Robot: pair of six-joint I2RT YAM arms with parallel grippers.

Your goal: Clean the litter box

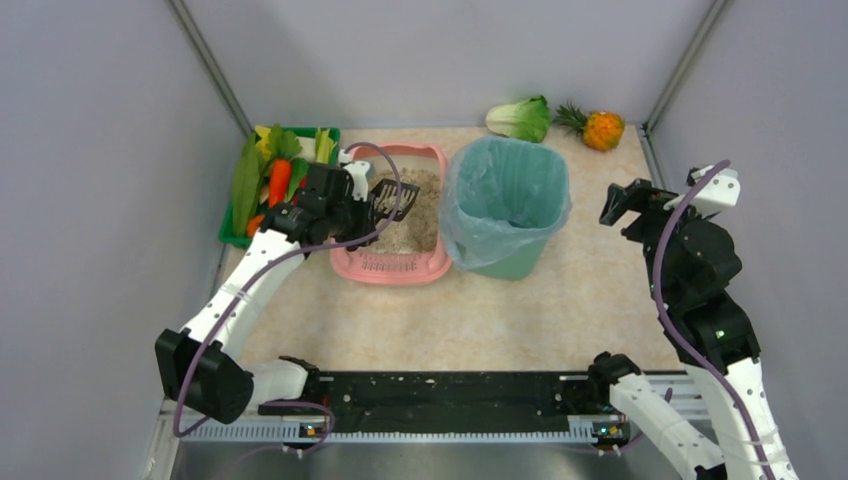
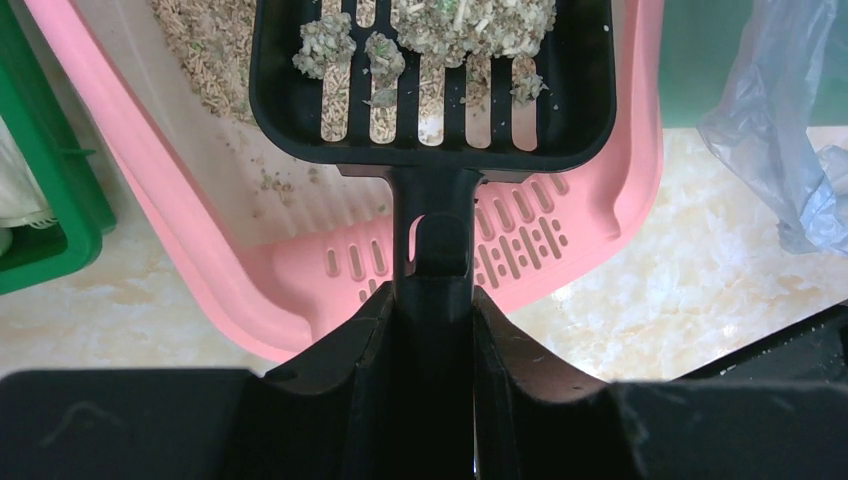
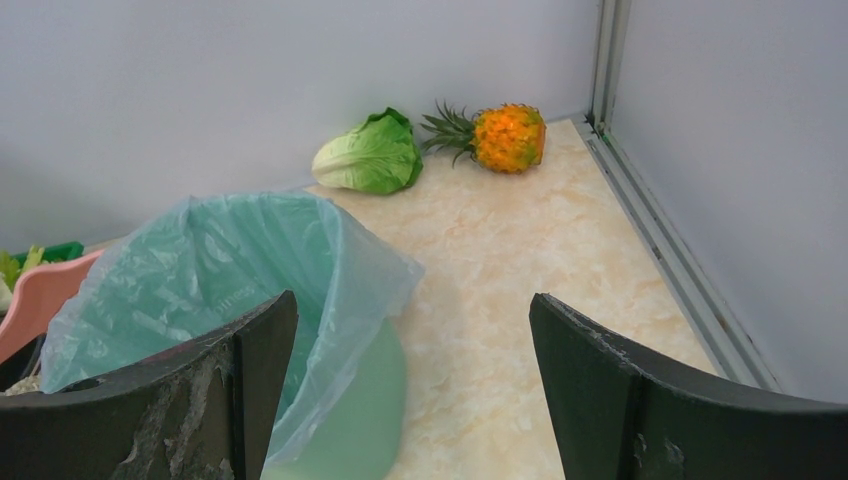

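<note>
Loaded scoop (image 2: 430,150) over litter box (image 2: 600,210)
Left gripper (image 2: 432,300) clamps its handle; right gripper (image 3: 412,305) gapes wide near the right edge.

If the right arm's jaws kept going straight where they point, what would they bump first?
Probably the wall past the teal bin; nothing stands between the open jaws of the right gripper. The bin's bag is close and might get brushed. Depth is unclear.
</note>
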